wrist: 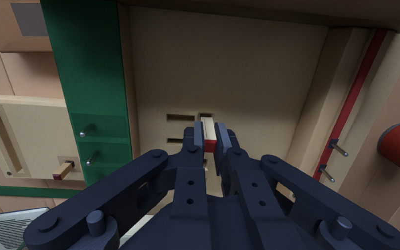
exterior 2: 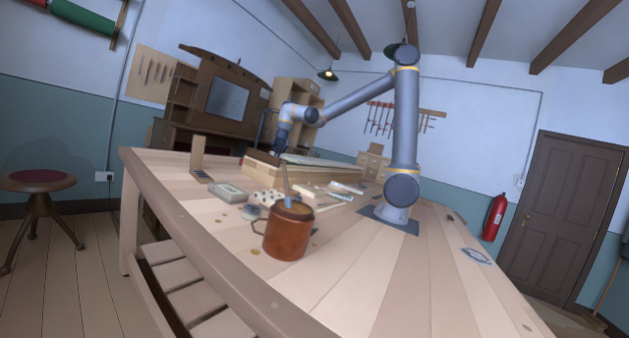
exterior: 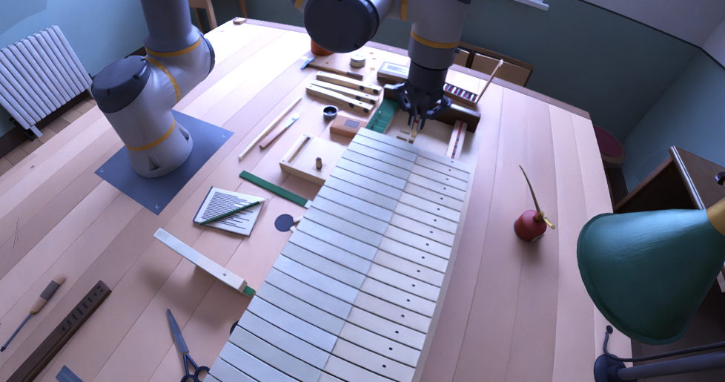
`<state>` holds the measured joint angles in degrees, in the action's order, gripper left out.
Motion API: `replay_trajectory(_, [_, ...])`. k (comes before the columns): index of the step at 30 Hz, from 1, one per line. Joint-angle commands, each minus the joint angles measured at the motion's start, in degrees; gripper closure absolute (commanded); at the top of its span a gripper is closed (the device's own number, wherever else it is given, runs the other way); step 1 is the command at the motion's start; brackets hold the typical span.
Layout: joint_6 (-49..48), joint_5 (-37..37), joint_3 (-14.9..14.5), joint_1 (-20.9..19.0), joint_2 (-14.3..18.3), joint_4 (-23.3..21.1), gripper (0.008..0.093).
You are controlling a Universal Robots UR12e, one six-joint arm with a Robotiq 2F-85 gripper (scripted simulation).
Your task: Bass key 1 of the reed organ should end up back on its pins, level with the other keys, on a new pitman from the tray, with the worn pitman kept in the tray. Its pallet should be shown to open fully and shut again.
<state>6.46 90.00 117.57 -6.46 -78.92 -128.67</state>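
Observation:
A pale wooden pitman with a red end stands upright in my gripper, which is closed on it over the bare key bed. Its far end meets a small slot in the board. Two more slots lie to the left. In the side camera my gripper hangs over the open gap at the far end of the key row. A second pitman with a red tip lies in the tray on the left. The removed key lies on the bench, left of the keyboard.
Behind the gap sits the dark reed box. A green felt strip with pins runs left of the bed. A red strip with pins runs on the right. A red oil can stands right of the keys. A booklet and pencil lie left.

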Motion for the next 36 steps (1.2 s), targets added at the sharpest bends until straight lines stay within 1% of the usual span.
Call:
replay_trajectory(1, [0.00, 0.00, -0.03, 0.00, 0.00, -0.06, 0.0934])
replay_trajectory(36, [0.00, 0.00, 0.52, 0.00, 0.83, -1.43, 0.0934])
